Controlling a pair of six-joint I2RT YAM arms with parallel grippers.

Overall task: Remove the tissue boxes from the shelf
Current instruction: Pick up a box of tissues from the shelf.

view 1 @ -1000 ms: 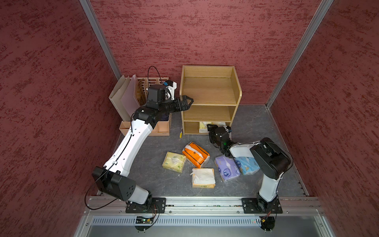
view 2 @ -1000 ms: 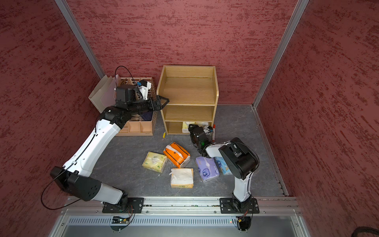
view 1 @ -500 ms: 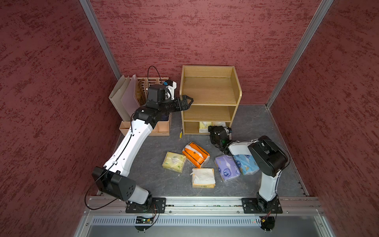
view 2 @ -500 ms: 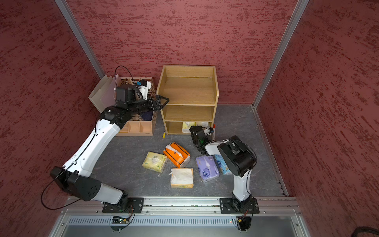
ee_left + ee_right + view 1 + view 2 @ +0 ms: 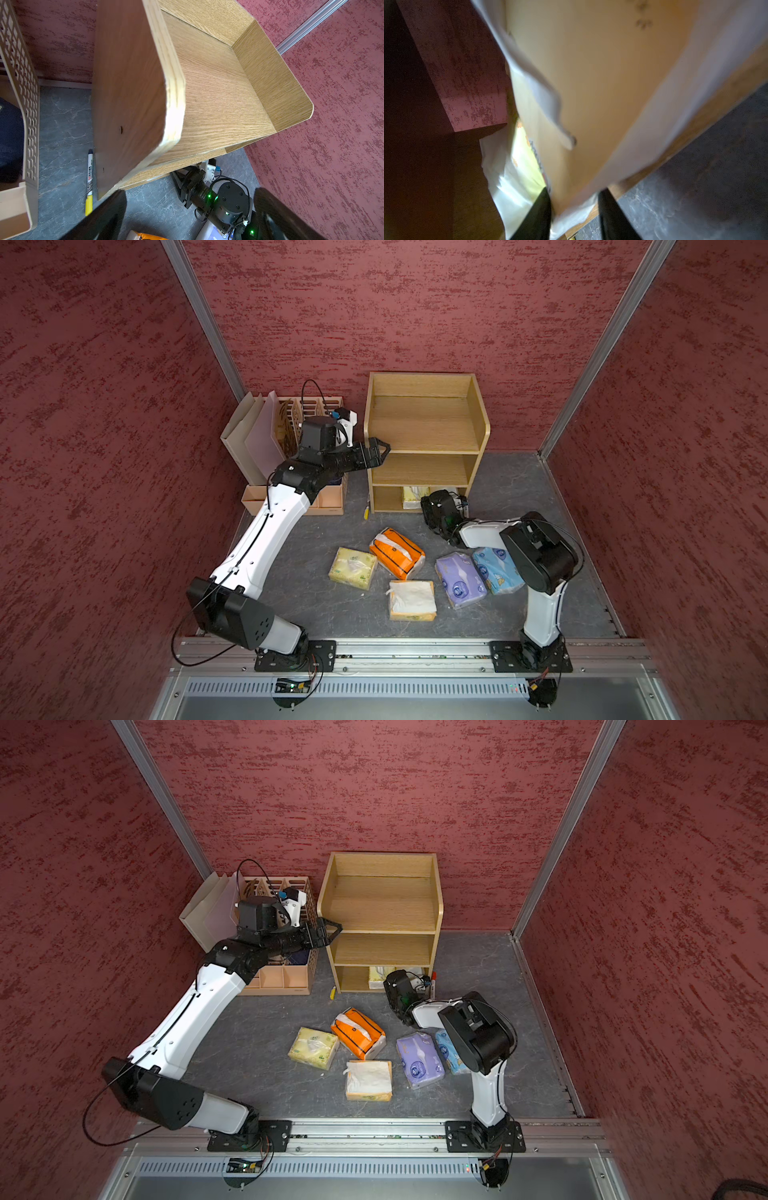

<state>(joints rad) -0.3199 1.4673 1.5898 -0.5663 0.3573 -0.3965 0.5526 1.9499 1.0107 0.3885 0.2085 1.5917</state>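
The light-wood shelf (image 5: 424, 439) stands at the back, and its top two tiers hold nothing. My right gripper (image 5: 574, 193) reaches into the bottom tier and is closing on a beige tissue pack (image 5: 602, 93), one finger on each side. A pale yellow-green pack (image 5: 521, 166) lies beside it and also shows in a top view (image 5: 414, 497). Several tissue boxes lie on the floor: pale yellow (image 5: 353, 567), orange with black lines (image 5: 397, 553), tan-orange (image 5: 412, 600), purple (image 5: 460, 580) and light blue (image 5: 496, 570). My left gripper (image 5: 380, 450) hovers open at the shelf's left side panel (image 5: 128, 83).
A pink slotted file organizer (image 5: 291, 435) holding a navy booklet (image 5: 10, 135) stands left of the shelf. A yellow-capped marker (image 5: 89, 178) lies on the floor between them. A red-tipped marker (image 5: 432, 979) lies by the shelf's right foot. Red walls close in on three sides.
My right gripper's jaws have narrowed onto the beige pack in the bottom tier, and the right arm has shifted slightly. The left arm has not moved.
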